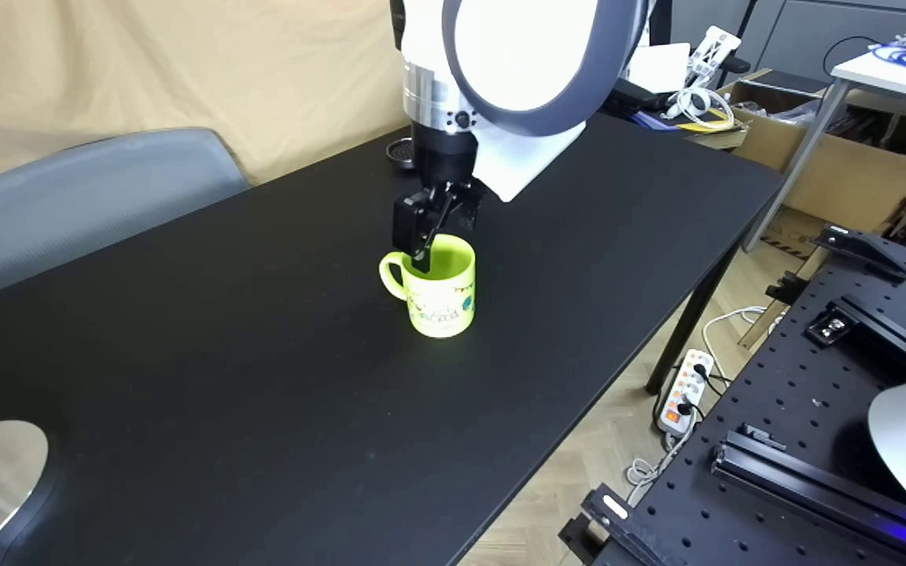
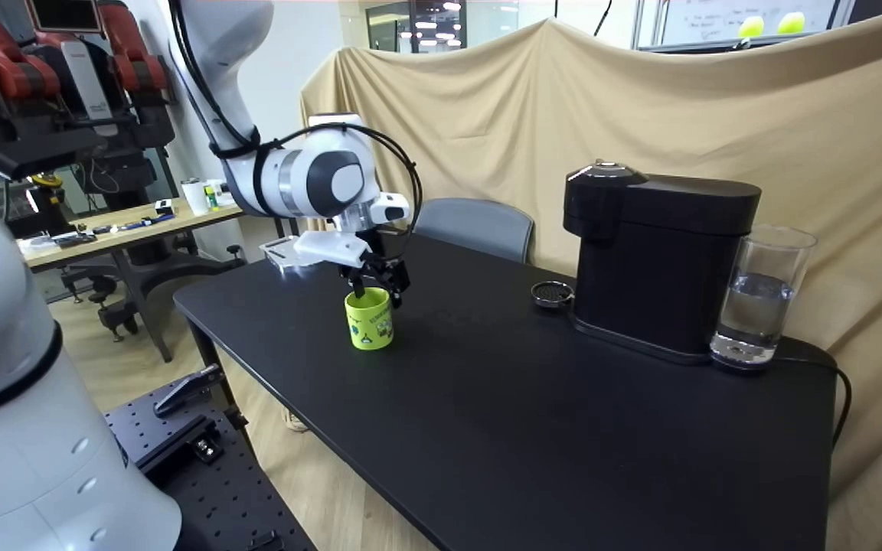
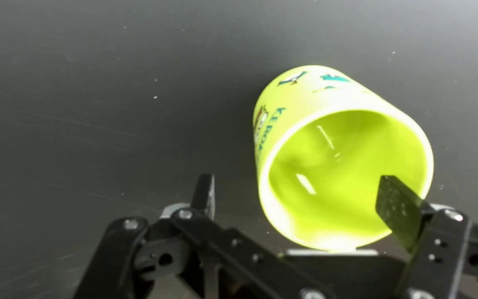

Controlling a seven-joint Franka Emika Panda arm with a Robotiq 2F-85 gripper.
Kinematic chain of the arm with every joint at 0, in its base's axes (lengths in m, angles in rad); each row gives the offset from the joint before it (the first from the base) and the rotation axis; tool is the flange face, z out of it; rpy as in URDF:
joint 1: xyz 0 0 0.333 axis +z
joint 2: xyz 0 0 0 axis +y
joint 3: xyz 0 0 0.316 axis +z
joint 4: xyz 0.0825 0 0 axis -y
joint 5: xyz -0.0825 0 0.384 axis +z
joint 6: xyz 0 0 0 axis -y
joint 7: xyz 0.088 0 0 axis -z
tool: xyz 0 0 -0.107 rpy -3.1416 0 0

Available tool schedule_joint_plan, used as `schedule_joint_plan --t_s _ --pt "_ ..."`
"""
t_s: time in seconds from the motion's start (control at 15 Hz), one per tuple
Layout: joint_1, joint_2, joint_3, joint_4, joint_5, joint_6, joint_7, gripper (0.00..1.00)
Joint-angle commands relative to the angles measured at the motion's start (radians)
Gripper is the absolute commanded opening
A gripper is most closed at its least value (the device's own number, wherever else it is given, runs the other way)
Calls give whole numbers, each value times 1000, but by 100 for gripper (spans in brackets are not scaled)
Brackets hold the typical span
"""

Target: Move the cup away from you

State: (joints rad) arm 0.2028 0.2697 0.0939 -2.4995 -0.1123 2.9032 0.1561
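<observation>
Your end effector (image 3: 297, 182) stands wide, one finger (image 3: 397, 207) at the mouth of the cup (image 1: 441, 305), which sits ungripped and upright on the counter (image 1: 264, 393), so grasping and moving it likely remain.

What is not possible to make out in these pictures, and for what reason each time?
Lime-green mug, inside bottom: in both exterior views, hidden by the mug's own wall.
Gripper touching the mug or not: in the wrist view, a finger blocks the meeting place.
Grey chair, lower part: in an exterior view, hidden behind the black table.
Whiteboard, writing: in an exterior view, too small; the top edge also cuts the board.
</observation>
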Motion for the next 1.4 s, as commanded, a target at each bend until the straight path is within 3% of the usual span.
schedule_joint_plan --t_s 0.0,0.07,0.2,0.47,0.8,0.93,1.33 --pt "35 46 -22 48 18 -60 58 100" --pt "42 46 -31 54 22 -110 71 75" --pt "33 44 -25 61 37 -189 70 68" --pt "10 20 -7 75 80 -320 49 39" --pt "6 21 -13 103 77 -386 56 5" --pt "4 19 -14 111 73 -402 56 0" --pt "2 -11 -21 129 59 -441 62 2"
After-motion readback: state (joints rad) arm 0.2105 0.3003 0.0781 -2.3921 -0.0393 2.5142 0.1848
